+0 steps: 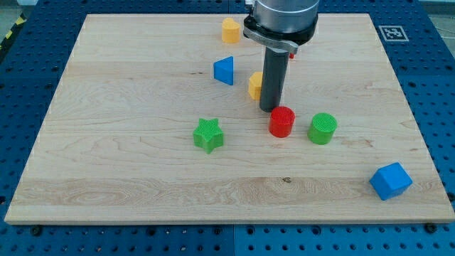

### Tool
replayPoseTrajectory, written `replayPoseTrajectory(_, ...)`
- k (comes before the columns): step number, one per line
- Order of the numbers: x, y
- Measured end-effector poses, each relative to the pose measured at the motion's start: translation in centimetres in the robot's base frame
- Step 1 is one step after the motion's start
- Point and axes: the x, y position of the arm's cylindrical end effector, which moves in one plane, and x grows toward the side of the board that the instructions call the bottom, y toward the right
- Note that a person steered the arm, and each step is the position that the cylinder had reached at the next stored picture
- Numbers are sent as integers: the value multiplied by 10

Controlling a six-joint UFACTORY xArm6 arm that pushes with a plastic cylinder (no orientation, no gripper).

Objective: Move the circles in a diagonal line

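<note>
Just right of my tip [268, 109], touching, sits the red circle [281, 121]; green circle [323, 129] farther right; no pincer fitted.

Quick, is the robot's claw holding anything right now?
No claw here: just a rod, holding nothing. My tip sits on the board, right by the red circle, at its upper left.
</note>
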Motion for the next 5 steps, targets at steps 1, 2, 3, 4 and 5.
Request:
replayPoseTrajectory(1,5,3)
replayPoseTrajectory(2,9,3)
replayPoseTrajectory(3,13,8)
replayPoseTrajectory(4,16,21)
replayPoseTrajectory(5,18,40)
